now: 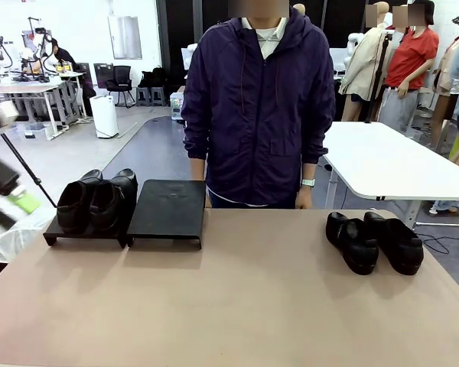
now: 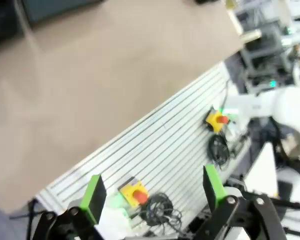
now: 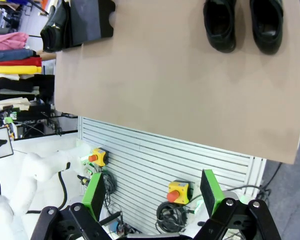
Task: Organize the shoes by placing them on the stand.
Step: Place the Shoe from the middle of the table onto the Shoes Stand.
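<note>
Right, from my front camera the stand (image 1: 168, 208) sits at about 10 o'clock on the table (image 1: 237, 306), close to the far edge. Two shoes (image 1: 76, 206) rest side by side on its left half, touching each other, toes away from me, and its right half shows its flat black top. The other two shoes lie on the tabletop at about 2 o'clock, well apart from the stand. They are side by side and close together, with toes angled toward 11 o'clock. A person (image 1: 260, 115) in a dark purple jacket stands at 12 o'clock behind the far edge, arms down. Their hands drop behind the table, so I cannot tell what they are doing. My left gripper (image 2: 153, 192) is released, jaws wide and gripping nothing. It hangs off the near side of the table, over a white slatted panel (image 2: 175, 145) with a yellow stop button (image 2: 217, 120). My right gripper (image 3: 152, 192) is also released and empty, and it looks down on the same panel. In its wrist view the loose shoes lie at 1 o'clock on the tabletop and a corner of the stand sits at 11 o'clock.
</note>
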